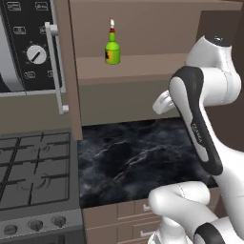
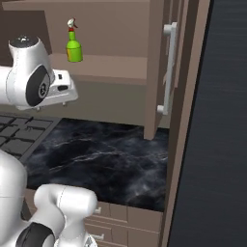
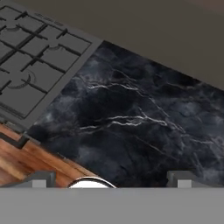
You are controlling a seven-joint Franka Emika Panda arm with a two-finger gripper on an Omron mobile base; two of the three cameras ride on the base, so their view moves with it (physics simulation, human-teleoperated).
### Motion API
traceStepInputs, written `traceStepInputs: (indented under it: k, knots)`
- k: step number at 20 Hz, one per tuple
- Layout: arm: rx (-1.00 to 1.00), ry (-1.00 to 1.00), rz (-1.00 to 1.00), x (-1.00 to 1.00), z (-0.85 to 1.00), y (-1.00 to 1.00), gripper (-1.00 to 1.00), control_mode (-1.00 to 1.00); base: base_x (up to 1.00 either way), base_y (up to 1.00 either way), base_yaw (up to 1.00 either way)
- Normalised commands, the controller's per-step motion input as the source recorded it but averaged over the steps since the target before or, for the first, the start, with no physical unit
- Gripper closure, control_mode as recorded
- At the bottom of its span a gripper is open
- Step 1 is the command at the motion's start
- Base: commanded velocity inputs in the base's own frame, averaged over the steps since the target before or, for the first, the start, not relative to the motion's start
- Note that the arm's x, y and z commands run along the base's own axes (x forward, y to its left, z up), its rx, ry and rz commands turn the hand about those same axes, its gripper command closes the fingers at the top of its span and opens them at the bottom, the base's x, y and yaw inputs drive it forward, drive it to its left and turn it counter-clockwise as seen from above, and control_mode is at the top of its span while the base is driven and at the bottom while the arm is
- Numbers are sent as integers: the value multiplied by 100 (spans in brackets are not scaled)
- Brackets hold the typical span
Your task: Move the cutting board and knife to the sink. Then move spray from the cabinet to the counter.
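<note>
The spray [image 1: 112, 47] [image 2: 74, 47], a small green bottle with a red neck, stands upright on the shelf of the open brown cabinet [image 1: 143, 66] [image 2: 116, 65]. My gripper [image 3: 111, 179] is open, its fingertips [image 3: 41, 178] wide apart with nothing between them. It looks down on the black marble counter [image 3: 140, 118] [image 1: 133, 162] [image 2: 106, 159]. My hand [image 2: 60, 87] hovers above the counter, below the shelf and clear of the spray. The cutting board, knife and sink are out of view.
A grey gas stove [image 1: 33, 171] [image 3: 35, 65] adjoins the counter on the left, with a microwave [image 1: 28, 47] above it. The cabinet door [image 2: 159, 62] with its silver handle hangs open on the right. A tall dark panel [image 2: 212, 144] bounds the right side. Brown drawers [image 1: 124, 214] lie under the counter.
</note>
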Motion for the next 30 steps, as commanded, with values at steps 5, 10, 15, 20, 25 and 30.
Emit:
traceStepInputs:
  k: [5, 10, 15, 20, 25, 30]
  knots:
    - [-1, -18, -11, 0, 87, 6, -100, -100, 0, 0, 0]
    - [-1, -5, -25, 0, 52, 3, -100, -100, 0, 0, 0]
    - [1, -5, -9, 1, 27, 1, -100, -100, 0, 0, 0]
    - [11, -7, -1, 0, 15, 10, -100, -100, 0, 0, 0]
    - [11, -12, 0, 0, 8, 28, -100, -100, 0, 0, 0]
    - [2, -13, -1, 33, 4, 36, -100, -100, 0, 0, 0]
